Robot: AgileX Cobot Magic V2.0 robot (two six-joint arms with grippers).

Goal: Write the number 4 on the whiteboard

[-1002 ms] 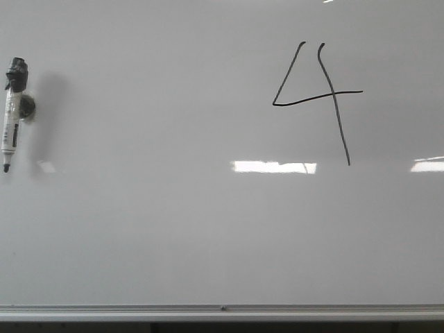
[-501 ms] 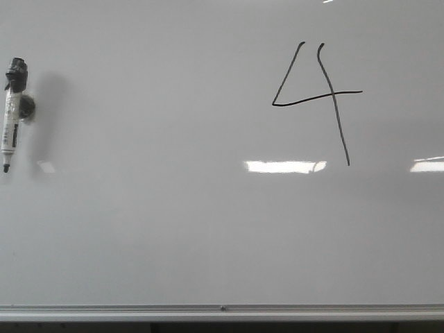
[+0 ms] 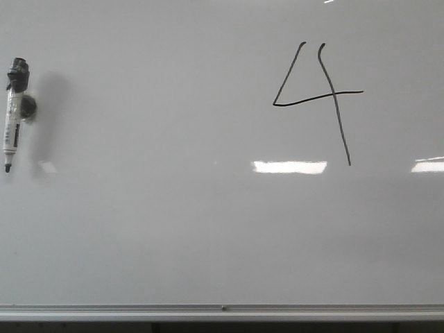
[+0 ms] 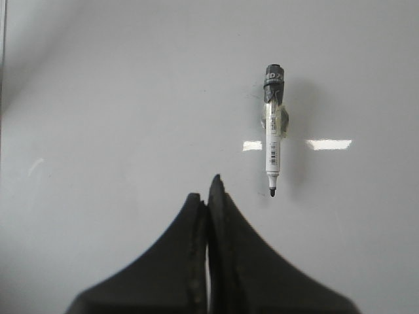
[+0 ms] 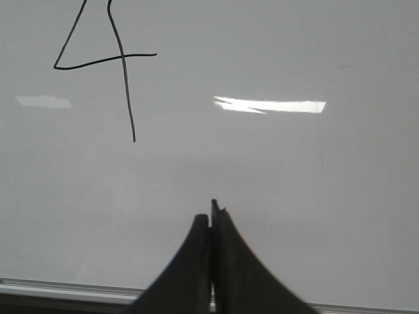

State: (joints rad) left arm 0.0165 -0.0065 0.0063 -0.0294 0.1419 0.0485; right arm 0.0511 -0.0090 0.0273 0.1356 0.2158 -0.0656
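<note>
Whiteboard point(image 3: 173, 229) glossy, rigid, no grasp needed; number 4 point(image 3: 319, 97) drawn. Marker point(image 4: 273, 131) light, slim, just beyond left jaws; grip mid-barrel. Both jaws pressed together, empty.

whiteboard point(image 3: 139, 229) cropped at every edge but the bottom, marker point(image 4: 273, 134) label unreadable (too small)

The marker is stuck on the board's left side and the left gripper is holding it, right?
Not quite. The marker does hang at the whiteboard's left side, but the left gripper isn't holding it. The left wrist view shows its fingers shut and empty, apart from the marker.
</note>
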